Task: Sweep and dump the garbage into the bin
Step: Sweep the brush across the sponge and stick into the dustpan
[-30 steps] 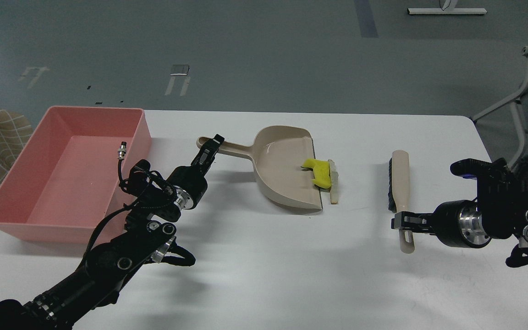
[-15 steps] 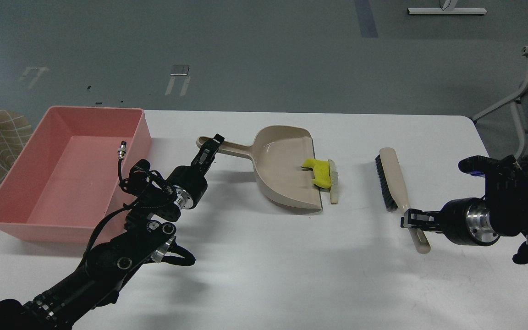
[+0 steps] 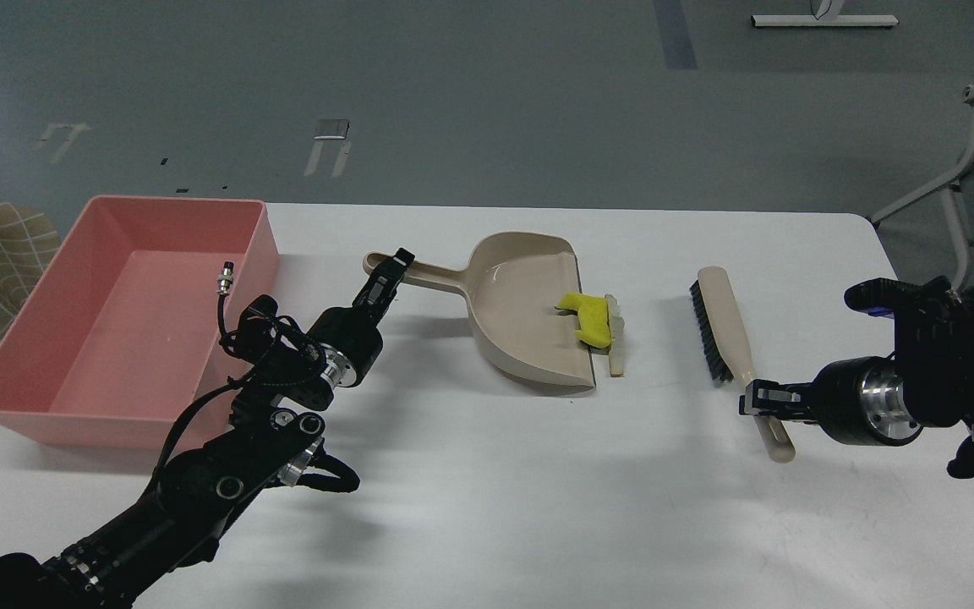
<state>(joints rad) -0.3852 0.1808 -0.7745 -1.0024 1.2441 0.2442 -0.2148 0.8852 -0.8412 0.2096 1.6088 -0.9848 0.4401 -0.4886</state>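
Still bristles-left since a second ago, brush (image 3: 722,326) clamped in right gripper (image 3: 751,399) faces wedge (image 3: 615,347) outside dustpan (image 3: 529,309), its handle clamped by left gripper (image 3: 387,272); sweeping remains.

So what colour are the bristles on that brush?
Black, along the left side of the beige brush; the head view shows it.

The bin (image 3: 47,397) is set at the tabletop's (image 3: 487,491) left edge; the dustpan (image 3: 529,309) is placed centrally, right of it; the sponge block (image 3: 590,320) and wedge (image 3: 615,342) are lodged at its mouth; the brush (image 3: 728,330) is laid further right.
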